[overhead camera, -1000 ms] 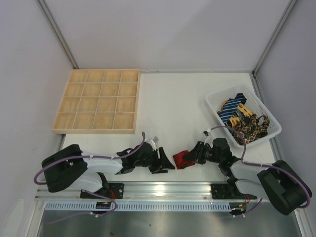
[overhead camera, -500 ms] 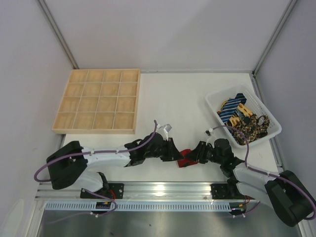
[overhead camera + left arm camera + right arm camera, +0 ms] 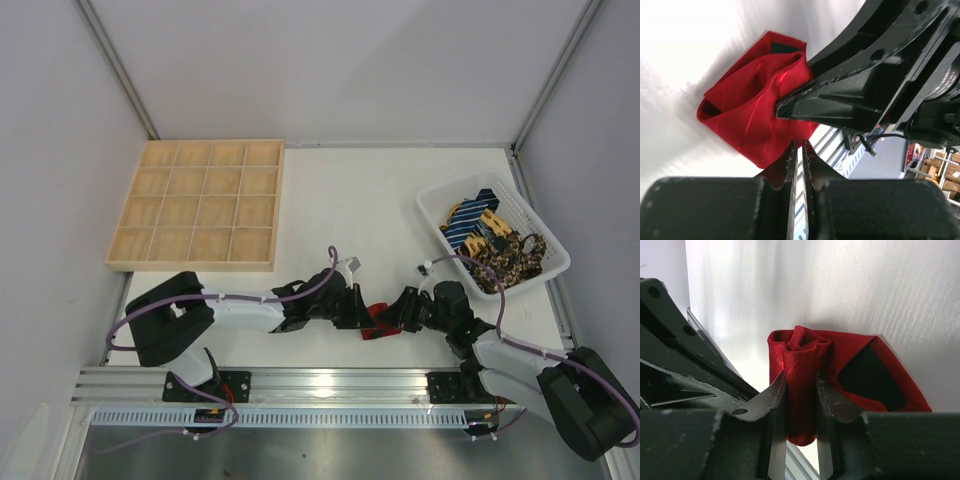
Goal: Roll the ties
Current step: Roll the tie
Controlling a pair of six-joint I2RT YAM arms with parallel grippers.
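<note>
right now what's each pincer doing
Left pincer: shut on nothing, at the edge of the bunched red fabric necktie.
Right pincer: shut on the same necktie.

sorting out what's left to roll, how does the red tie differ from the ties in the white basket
The red tie is plain red; the ties in the basket are navy striped, mustard and speckled. The red tie lies bunched on the table between both arms, with the right gripper shut on a fold and the left gripper closed at its edge; the basket ties sit untouched in a loose heap. All are soft fabric, none neatly rolled.
</note>
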